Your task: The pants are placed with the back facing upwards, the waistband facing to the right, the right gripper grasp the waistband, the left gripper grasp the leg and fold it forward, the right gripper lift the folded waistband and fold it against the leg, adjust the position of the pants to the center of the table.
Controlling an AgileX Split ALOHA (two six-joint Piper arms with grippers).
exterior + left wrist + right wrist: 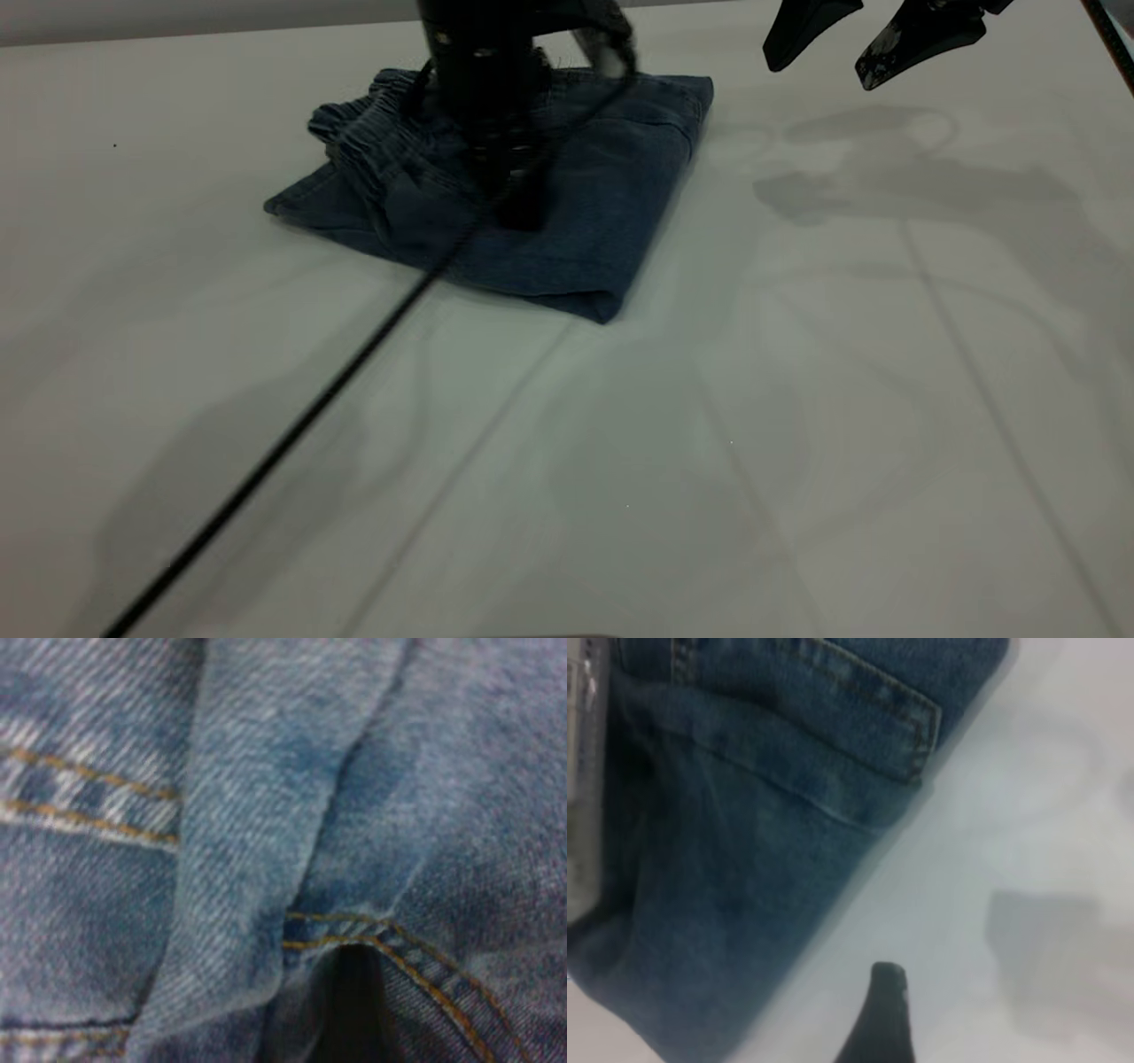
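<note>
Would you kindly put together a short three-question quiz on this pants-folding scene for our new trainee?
1. True or false: the pants lie folded into a compact bundle on the table.
2. Which end effector is down on the denim? A) left end effector B) right end effector C) both
3. Fill in: the right end effector is raised with its fingers ____, to the right of the pants.

Key
1. True; the elastic waistband shows at the bundle's left end.
2. A; its wrist view is filled with denim and orange stitching.
3. Open, holding nothing.
</note>
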